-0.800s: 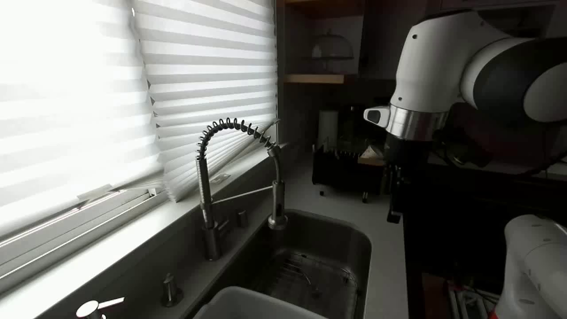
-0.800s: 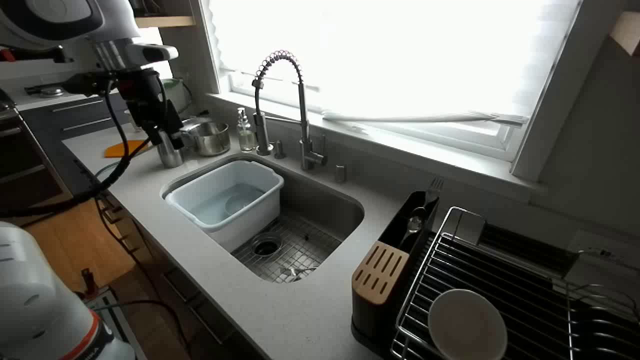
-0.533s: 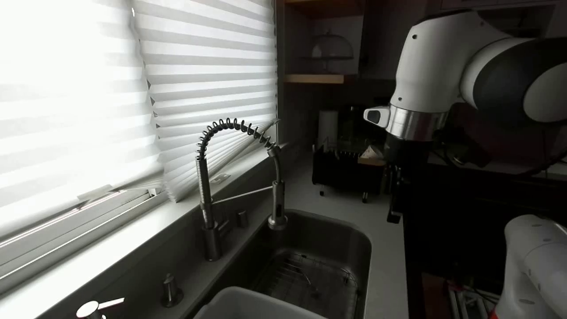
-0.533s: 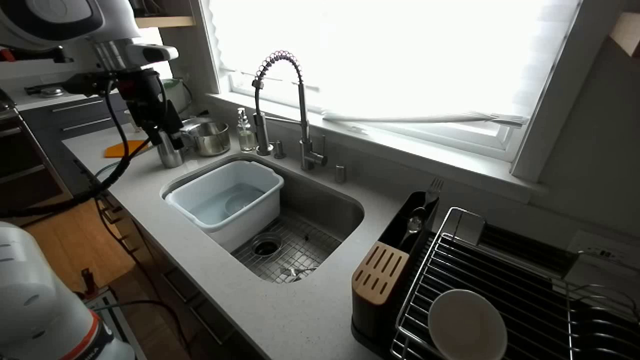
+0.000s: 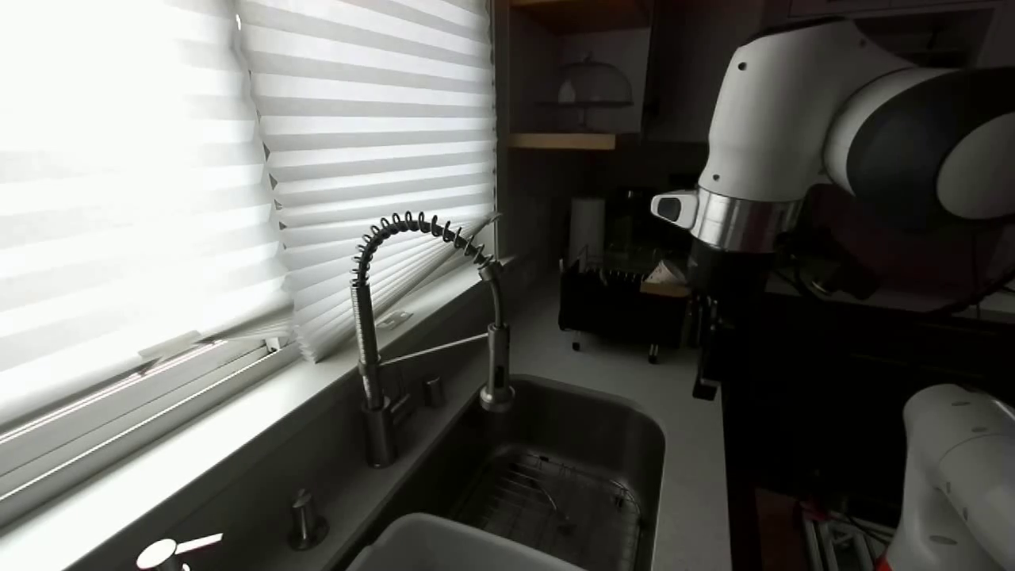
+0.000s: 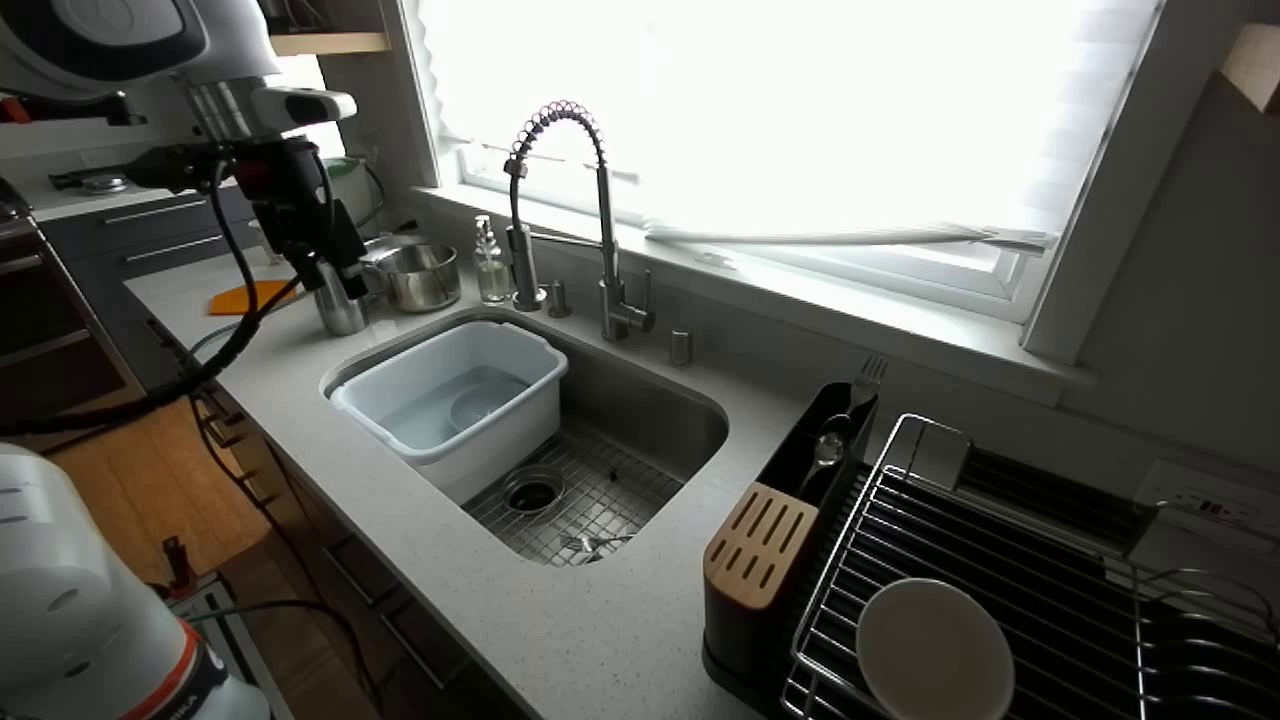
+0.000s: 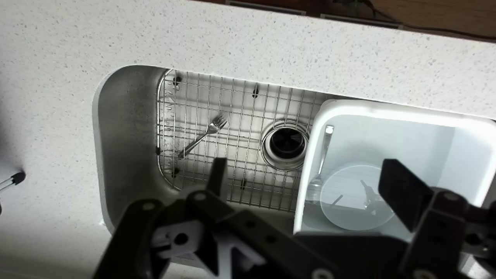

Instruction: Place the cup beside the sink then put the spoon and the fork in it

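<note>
A pale, speckled counter (image 6: 600,630) spans the scene, a white robot arm (image 5: 761,119) bent above it. Set into the counter is a metal sink (image 7: 124,131), its floor covered by a wire grid (image 7: 240,143). A dish rack (image 6: 1070,620) stands near one end of the sink, while a spring-coiled faucet (image 6: 606,230) arches overhead and a white plastic tub (image 6: 500,450) sits inside at the opposite end. A black caddy (image 6: 735,625) with a slotted wooden top stands just beside the rack. The arm's black hand (image 7: 304,172) hangs in the air, its fingers spread wide apart; seen from the wrist, the gap between them takes in part of the grid and part of the tub, both well below. A steel pot (image 6: 425,282) stands beside the sink near the tub. The white round dish (image 6: 935,650), its depth hard to judge, rests in the dish rack in an exterior view, well apart from the hand, with the sink showing between the two. Beside the pot is a steel tumbler (image 6: 345,315), partly hidden behind the hand. Smallest of all, a fork (image 7: 208,132) lies aslant on the wire grid, near one fingertip as seen from the wrist, and a second fork (image 6: 866,382) leans tines-up in the caddy alongside a spoon (image 6: 829,448).
</note>
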